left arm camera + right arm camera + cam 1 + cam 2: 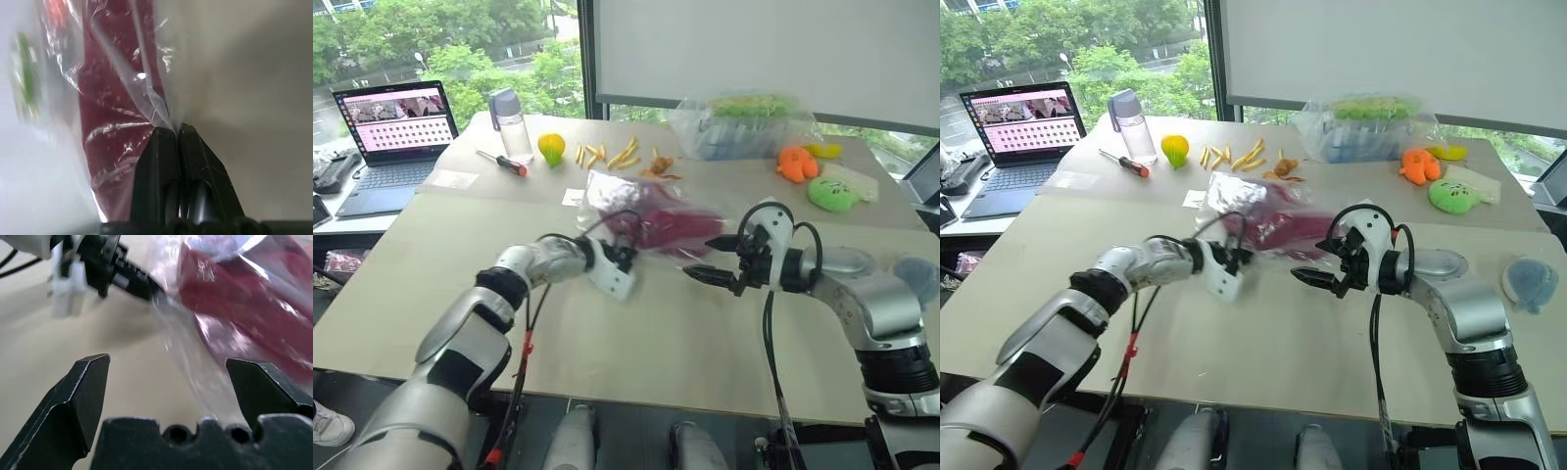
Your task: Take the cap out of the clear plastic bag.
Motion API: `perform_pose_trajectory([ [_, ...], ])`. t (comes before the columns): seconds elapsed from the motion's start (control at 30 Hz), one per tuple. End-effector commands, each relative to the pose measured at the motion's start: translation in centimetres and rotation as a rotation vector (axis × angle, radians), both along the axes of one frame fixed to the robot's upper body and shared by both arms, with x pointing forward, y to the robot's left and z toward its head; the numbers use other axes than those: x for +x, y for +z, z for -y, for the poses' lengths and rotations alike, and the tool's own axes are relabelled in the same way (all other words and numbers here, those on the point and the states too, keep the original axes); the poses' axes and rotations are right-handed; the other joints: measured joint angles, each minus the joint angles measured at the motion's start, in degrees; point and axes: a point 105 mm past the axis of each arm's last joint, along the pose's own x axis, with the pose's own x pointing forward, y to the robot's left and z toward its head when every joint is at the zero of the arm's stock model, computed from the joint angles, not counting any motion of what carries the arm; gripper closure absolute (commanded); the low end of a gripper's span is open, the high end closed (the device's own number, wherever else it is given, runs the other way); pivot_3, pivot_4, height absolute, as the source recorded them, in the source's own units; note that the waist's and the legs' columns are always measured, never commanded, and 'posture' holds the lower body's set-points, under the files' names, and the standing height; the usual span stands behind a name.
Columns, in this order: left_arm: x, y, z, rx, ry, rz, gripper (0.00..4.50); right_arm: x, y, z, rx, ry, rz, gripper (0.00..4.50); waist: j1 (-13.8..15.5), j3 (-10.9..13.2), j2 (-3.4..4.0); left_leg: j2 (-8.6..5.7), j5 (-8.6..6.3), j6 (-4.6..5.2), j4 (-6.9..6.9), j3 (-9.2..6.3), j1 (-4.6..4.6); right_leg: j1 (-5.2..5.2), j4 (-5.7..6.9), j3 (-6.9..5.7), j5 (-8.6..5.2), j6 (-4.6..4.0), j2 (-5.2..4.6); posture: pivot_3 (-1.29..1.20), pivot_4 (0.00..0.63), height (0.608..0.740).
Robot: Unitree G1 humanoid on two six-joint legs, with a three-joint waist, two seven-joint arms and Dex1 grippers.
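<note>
My left gripper [175, 131] pinches the clear plastic bag [607, 192] at nine o'clock of the cap [661, 223]; my right gripper [713, 258] gapes wide at three.

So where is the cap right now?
The cap is still inside the clear plastic bag, mid-table in the head views, between the left gripper, pinching the plastic, and the open right gripper.

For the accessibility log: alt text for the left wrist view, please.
The left gripper is shut on a fold of the clear plastic bag, with the maroon cap inside the bag, above a pale tabletop.
</note>
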Motion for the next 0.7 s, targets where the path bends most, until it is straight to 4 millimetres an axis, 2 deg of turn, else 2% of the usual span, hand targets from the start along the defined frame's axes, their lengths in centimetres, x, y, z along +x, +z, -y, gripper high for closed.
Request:
perform_pose_trajectory([
  [0.03,-5.0,-0.8,2.8,-0.002,-0.309,-0.047,4.46,0.2,1.4,0.1,0.008,-0.002,0.06,0.0,-0.24,0.0,0.0,0.01,0.0,0.02,0.0,0.0,-0.16,-0.14,-0.04,0.0,0.03,-0.01,0.01,0.0,0.15,0.739],
  [0.1,-6.7,-1.5,1.4,0.044,-0.415,-0.074,4.46,0.2,1.4,0.1,0.01,-0.003,0.063,0.0,-0.85,0.0,0.0,0.02,0.01,0.04,0.0,-0.02,-0.37,-0.34,0.0,0.0,0.07,0.01,0.03,0.0,0.15,0.739],
  [0.13,-6.9,-1.8,0.2,0.07,-0.427,-0.081,4.46,0.2,1.4,0.1,0.011,-0.003,0.065,0.0,-1.06,0.0,-0.01,0.04,0.02,0.06,-0.01,-0.03,-0.39,-0.39,0.03,0.0,0.15,0.17,0.07,0.0,0.15,0.739],
  [0.3,-5.0,-2.5,-5.5,0.204,-0.311,-0.078,4.46,0.3,1.4,0.1,0.012,-0.002,0.067,0.0,-3.7,0.03,-0.04,0.14,0.01,0.06,-0.02,-0.09,-0.27,-0.42,0.18,0.01,0.21,0.3,0.18,0.0,0.15,0.739],
  [0.33,-4.1,-2.8,-6.9,0.248,-0.248,-0.064,4.46,0.3,1.4,0.0,0.013,-0.001,0.067,0.0,-4.13,0.03,-0.04,0.14,0.01,0.06,-0.02,-0.09,-0.23,-0.41,0.23,0.01,0.18,0.33,0.18,0.0,0.15,0.739],
  [0.4,-0.3,-3.1,-10.9,0.341,-0.005,0.049,4.46,0.5,1.5,-0.1,0.016,0.004,0.072,0.0,-4.57,0.04,-0.06,0.14,0.01,0.04,-0.02,-0.09,-0.06,-0.31,0.24,0.01,-0.05,0.42,0.17,0.0,0.15,0.739],
  [0.47,4.0,-2.4,-16.2,0.449,0.352,0.202,4.46,0.6,1.6,-0.2,0.019,0.007,0.077,0.0,-5.03,0.03,-0.06,0.13,-0.01,0.02,-0.02,-0.09,0.29,-0.09,0.31,0.04,-0.16,0.33,0.17,0.0,0.15,0.739],
  [0.5,5.3,-1.7,-18.6,0.5,0.496,0.268,4.46,0.7,1.6,-0.3,0.02,0.008,0.077,0.0,-5.39,0.05,-0.08,0.13,-0.01,0.01,-0.01,-0.09,0.41,-0.04,0.38,0.05,-0.16,0.33,0.17,0.0,0.15,0.739],
  [0.6,6.5,0.4,-24.0,0.562,0.8,0.376,4.46,0.8,1.5,-0.4,0.018,0.012,0.075,0.0,-6.55,0.06,-0.1,0.12,-0.02,0.0,0.02,-0.19,0.43,-0.23,0.53,0.06,-0.14,0.29,0.22,0.0,0.15,0.739],
  [0.7,6.2,0.2,-26.0,0.57,0.908,0.372,4.46,0.8,1.5,-0.4,0.018,0.014,0.072,0.0,-7.38,0.08,-0.14,0.12,-0.02,-0.01,0.0,-0.28,0.35,-0.38,0.58,0.05,-0.12,0.23,0.28,0.0,0.15,0.739],
])
